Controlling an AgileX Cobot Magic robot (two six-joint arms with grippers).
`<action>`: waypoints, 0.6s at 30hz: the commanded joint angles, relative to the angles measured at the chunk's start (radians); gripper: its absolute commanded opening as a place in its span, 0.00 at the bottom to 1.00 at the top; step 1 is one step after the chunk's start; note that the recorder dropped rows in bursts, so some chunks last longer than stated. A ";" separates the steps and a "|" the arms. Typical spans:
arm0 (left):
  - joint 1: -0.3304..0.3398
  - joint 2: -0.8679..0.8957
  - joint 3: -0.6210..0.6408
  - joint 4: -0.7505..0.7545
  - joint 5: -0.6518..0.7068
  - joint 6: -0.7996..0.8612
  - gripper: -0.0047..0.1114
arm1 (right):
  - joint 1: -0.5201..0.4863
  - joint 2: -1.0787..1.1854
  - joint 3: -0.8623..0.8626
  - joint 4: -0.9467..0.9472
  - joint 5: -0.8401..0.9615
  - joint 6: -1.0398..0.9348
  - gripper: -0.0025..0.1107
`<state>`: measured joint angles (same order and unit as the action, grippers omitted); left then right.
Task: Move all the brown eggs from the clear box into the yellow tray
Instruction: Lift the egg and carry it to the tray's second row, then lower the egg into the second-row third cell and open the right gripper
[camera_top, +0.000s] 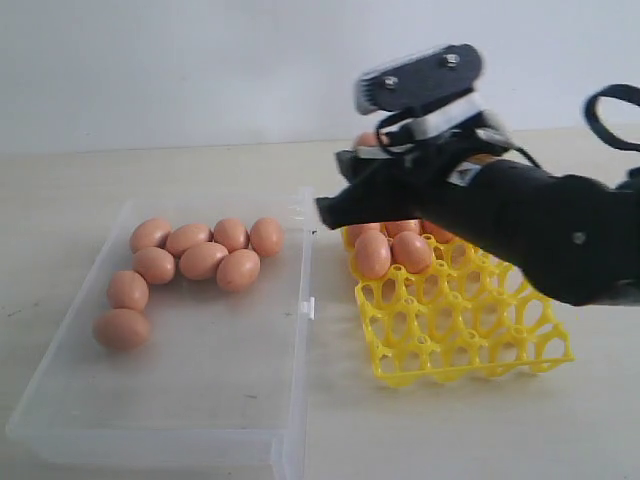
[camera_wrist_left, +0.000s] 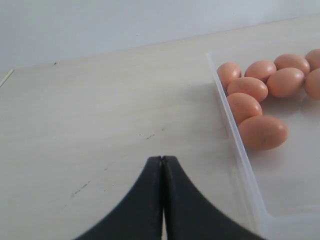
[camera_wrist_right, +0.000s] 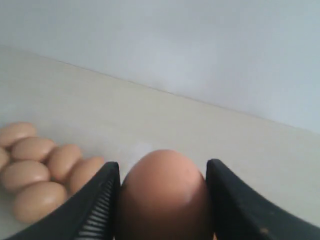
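Several brown eggs lie in the far left part of the clear box. The yellow tray stands right of the box, with several eggs in its far left cells. My right gripper hangs over the tray's far left corner, beside the box wall, and is shut on one brown egg, which fills the gap between its fingers. My left gripper is shut and empty above bare table, just outside the box wall, and does not show in the exterior view.
The light table carries both the box and the tray. A pale wall stands behind it. The right arm's black body covers the tray's far right cells. Eggs lie close inside the box wall near my left gripper.
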<state>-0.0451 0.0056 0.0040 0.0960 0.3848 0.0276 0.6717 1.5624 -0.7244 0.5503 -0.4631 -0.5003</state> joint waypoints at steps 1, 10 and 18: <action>-0.005 -0.006 -0.004 -0.001 -0.006 -0.005 0.04 | -0.170 -0.026 0.078 -0.118 0.006 0.127 0.02; -0.005 -0.006 -0.004 -0.001 -0.006 -0.005 0.04 | -0.372 0.075 0.076 -0.571 0.050 0.632 0.02; -0.005 -0.006 -0.004 -0.001 -0.006 -0.005 0.04 | -0.388 0.211 0.031 -0.620 0.080 0.710 0.02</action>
<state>-0.0451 0.0056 0.0040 0.0960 0.3848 0.0276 0.2908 1.7426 -0.6614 -0.0525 -0.3891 0.1951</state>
